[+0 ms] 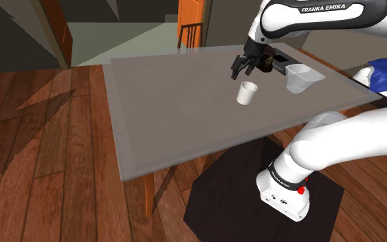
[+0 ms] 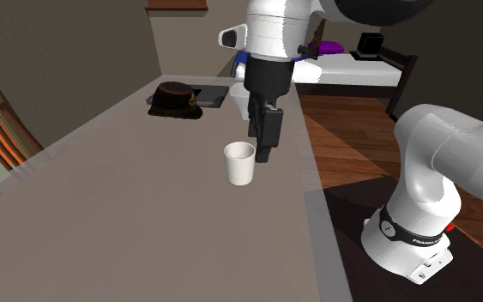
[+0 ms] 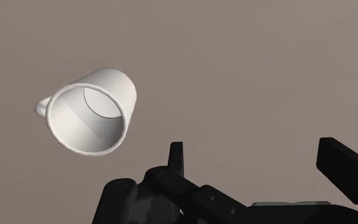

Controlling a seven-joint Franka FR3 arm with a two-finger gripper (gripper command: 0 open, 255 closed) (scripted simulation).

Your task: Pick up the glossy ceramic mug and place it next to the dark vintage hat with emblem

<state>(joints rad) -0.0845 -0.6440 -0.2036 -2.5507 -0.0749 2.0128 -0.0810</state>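
Observation:
A plain white mug point(image 1: 247, 93) stands upright on the grey table point(image 1: 171, 103), its small handle turned away from the gripper. In the second exterior view the mug point(image 2: 240, 163) is just left of my gripper point(image 2: 263, 153), which hangs a little above the tabletop beside it. The wrist view looks down into the mug point(image 3: 93, 118), which lies off to one side of the gripper point(image 3: 260, 167). The black fingers point(image 3: 176, 159) stand apart with nothing between them. The dark brimmed hat point(image 2: 176, 100) lies farther along the table; in the shoulder view the hat point(image 1: 277, 63) is partly hidden behind my gripper point(image 1: 244, 70).
A pale translucent cup-like container point(image 1: 300, 77) stands near the hat. A dark flat slab point(image 2: 214, 93) lies right behind the hat. Beyond the table are a bed point(image 2: 351, 69), a wooden floor point(image 1: 40, 158) and an orange door point(image 1: 189, 20).

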